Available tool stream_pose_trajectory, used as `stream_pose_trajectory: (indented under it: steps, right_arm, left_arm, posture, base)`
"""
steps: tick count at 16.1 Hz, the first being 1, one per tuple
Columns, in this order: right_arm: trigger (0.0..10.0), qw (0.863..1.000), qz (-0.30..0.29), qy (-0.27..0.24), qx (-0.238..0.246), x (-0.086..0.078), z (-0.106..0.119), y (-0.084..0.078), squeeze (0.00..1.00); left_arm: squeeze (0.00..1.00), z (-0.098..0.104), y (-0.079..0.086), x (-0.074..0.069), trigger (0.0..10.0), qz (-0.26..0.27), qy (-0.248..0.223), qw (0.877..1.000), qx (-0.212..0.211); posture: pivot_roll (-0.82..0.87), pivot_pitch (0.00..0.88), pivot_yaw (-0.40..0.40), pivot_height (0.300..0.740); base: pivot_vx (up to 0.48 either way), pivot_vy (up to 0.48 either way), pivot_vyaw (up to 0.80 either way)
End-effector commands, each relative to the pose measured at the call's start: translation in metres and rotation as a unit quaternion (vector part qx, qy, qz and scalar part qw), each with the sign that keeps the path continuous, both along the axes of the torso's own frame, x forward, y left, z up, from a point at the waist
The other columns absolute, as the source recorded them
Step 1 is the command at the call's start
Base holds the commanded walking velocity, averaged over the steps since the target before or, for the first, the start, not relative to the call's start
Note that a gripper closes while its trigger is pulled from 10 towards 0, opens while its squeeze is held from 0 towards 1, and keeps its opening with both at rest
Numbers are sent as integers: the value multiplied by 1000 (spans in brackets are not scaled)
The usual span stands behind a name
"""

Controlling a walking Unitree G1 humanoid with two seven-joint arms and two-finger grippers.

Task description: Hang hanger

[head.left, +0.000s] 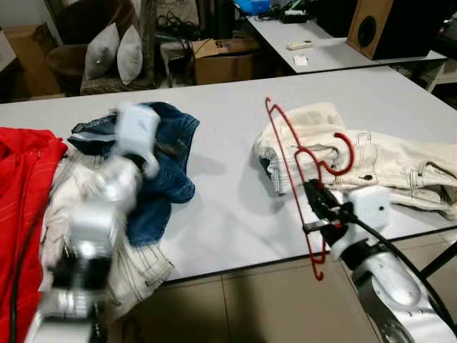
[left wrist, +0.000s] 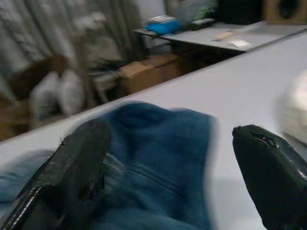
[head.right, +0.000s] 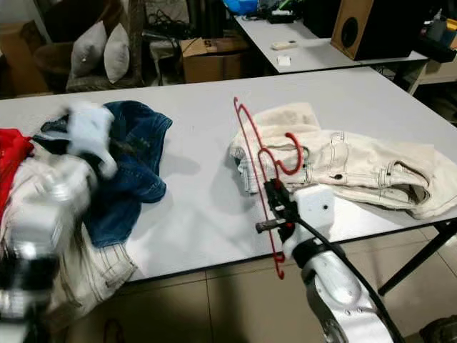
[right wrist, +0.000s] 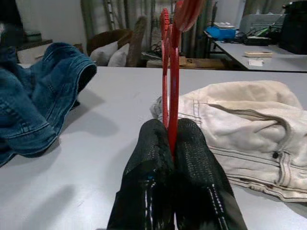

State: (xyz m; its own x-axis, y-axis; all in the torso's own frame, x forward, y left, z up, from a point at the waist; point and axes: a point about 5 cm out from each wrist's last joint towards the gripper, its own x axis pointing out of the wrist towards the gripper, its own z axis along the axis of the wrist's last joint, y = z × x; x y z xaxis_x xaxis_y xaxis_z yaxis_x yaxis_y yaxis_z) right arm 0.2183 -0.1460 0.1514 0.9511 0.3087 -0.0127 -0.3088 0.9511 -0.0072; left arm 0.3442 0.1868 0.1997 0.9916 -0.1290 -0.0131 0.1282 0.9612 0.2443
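The right tool is closed on a red hanger, its two black fingers pinched together around the thin red wire, as the right wrist view shows plainly. The hanger stands nearly upright above the near edge of the white tabletop, with its hook curling over toward a pair of cream trousers that lies crumpled on the right part of the surface, and its lower end dipping below the edge toward the tiled floor. The left tool is open, its fingers spread wide apart with nothing between them; it hangs over a heap of blue jeans on the left part of the tabletop. The left arm is smeared with blur in the head views, so its exact pose is hard to read, though it seems to be raised above the clothes. Beside the jeans lie a red garment at the far left and more pale cloth spilling over the near edge. Beyond the tabletop stand a cardboard box, two grey cushions on a chair, and a wooden speaker on a second table.
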Motion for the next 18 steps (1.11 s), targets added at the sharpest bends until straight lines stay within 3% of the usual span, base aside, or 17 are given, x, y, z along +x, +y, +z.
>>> stream_pose_trajectory:
  steps: [1,2,3,6,8,12,15,18]
  right_arm:
    - [10000,1000,9,-6,-6,0,1,4,0]
    - [10000,1000,11,-6,-6,0,1,4,0]
    - [10000,1000,11,-6,-5,-2,1,5,0]
    - [10000,1000,10,6,-6,-5,-5,7,0]
    - [10000,1000,24,10,-2,-7,-5,11,0]
    - [10000,996,80,30,-3,-15,-9,21,0]
    - [10000,995,87,39,-12,-21,-12,16,0]
    - [10000,995,85,43,-18,-21,-14,12,0]
  left_arm:
    - [1000,2,9,8,10000,12,-3,1000,23]
    - [1000,4,11,12,10000,10,-3,999,30]
    - [0,6,17,18,10000,10,7,999,48]
    - [0,4,30,34,10000,20,40,996,79]
    - [0,3,34,38,10000,22,52,994,92]
    - [0,-6,42,39,10000,-17,119,985,126]
    - [0,5,14,21,10000,-181,134,966,125]
    - [0,-10,11,10,10000,-211,173,945,180]
  posture:
    - [-16,0,79,740]
    - [-16,0,79,740]
    - [-22,0,93,740]
    - [-6,0,103,740]
    - [-5,0,108,740]
    - [-7,0,107,740]
    - [-6,0,96,740]
    - [1,0,95,740]
  base:
    - [0,0,0]
    - [0,0,0]
    - [0,0,0]
    - [0,0,0]
    - [0,0,0]
    - [0,0,0]
    - [0,0,0]
    - [0,0,0]
